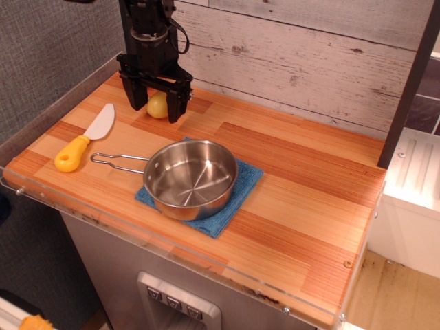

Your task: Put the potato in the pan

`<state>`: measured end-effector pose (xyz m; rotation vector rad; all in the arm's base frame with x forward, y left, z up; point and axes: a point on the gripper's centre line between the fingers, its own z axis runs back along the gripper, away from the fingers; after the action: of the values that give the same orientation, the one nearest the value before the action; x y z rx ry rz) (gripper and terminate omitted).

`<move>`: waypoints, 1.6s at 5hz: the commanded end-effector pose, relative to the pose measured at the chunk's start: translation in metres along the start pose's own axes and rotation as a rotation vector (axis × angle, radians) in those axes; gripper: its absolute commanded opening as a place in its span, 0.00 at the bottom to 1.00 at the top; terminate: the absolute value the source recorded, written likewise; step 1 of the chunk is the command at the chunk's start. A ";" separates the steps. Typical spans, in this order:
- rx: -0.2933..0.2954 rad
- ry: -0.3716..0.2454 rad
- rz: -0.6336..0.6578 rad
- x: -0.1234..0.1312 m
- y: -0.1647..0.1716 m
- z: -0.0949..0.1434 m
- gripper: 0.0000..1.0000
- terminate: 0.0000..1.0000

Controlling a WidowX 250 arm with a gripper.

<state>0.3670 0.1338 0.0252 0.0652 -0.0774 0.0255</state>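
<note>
The pale-yellow potato [158, 104] lies on the wooden counter at the back left. My black gripper [155, 106] hangs over it, open, with one finger on each side of the potato and its tips down near the counter. The fingers do not press on the potato as far as I can tell. The shiny steel pan [190, 177] stands empty on a blue cloth [245, 184] in front of the potato, its wire handle [117, 161] pointing left.
A knife [84, 139] with a yellow handle and a white blade lies at the left of the counter. A grey wall runs along the left side and a plank wall along the back. A clear lip runs along the counter's front edge [158, 240].
</note>
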 end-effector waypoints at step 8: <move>-0.084 -0.216 -0.142 -0.074 -0.089 0.102 0.00 0.00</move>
<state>0.2865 0.0298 0.1035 -0.0230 -0.2486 -0.1339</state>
